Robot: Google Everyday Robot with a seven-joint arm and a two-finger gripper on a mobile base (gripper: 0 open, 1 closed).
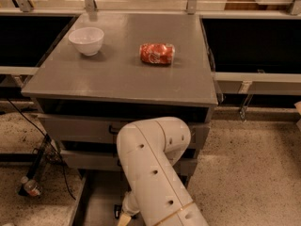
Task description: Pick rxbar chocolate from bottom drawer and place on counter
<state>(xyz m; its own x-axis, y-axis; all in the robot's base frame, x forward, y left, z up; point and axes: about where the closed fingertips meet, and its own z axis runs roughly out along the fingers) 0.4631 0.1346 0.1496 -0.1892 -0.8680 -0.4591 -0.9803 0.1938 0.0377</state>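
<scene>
In the single camera view, the grey tabletop (117, 84) carries a white bowl (86, 40) near its far left corner and a red can (156, 53) lying on its side toward the far edge, a little right of the middle, well apart from the bowl. Below the near edge, the white arm (153, 173) bends down in front of the two closed drawers (77, 126) and reaches into the bottom drawer (99, 197), which stands pulled out with its plain grey floor showing. The gripper (123, 217) sits low over that floor at the lower edge of the view, mostly hidden by the arm, and we cannot tell whether it is released or clenched. We cannot make out the chocolate bar for certain. A small dark shape just beside the gripper may be it, so we judge that it lies in the bottom drawer under or against the gripper. We expect the bar to be light, thin and slightly bendy, with a slick wrapper that could slide on the metal floor. We would pinch it across its narrow width near the middle, firmly but without crushing, then lift it straight up before carrying it to the tabletop, close to the near edge.
</scene>
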